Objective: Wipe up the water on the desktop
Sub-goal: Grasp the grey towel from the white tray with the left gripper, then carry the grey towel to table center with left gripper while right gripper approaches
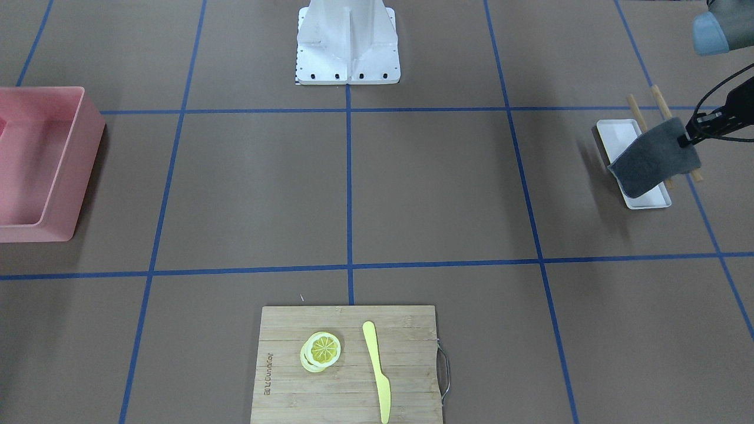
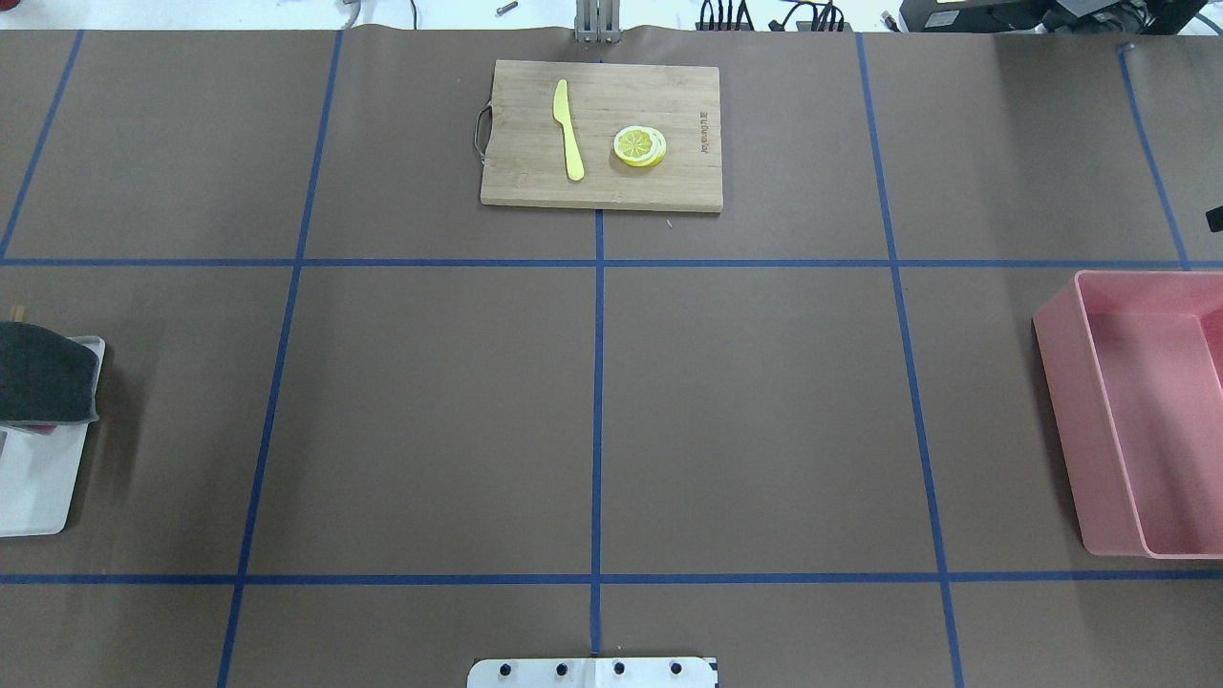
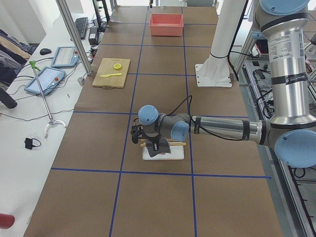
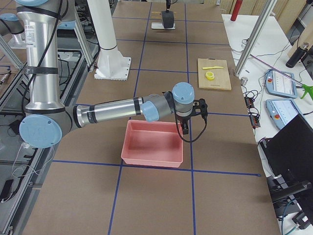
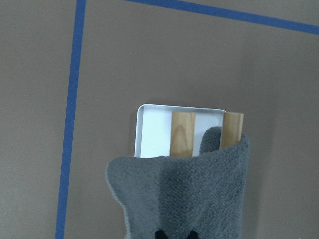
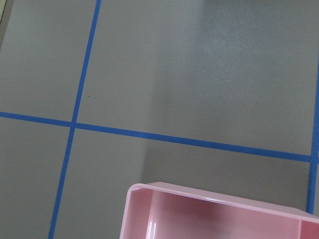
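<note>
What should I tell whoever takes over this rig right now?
Left end effector: shut on the grey cloth, held over the white tray with its two wooden sticks.
Right end effector: by the pink bin; open or shut cannot be told.
Desktop: I can make out no water on it.
Done: cloth in grasp.
Left: find the water and wipe it up.

left gripper [image 1: 684, 141] pinching cloth [image 1: 651, 158], right arm [image 4: 112, 108] held high
</note>
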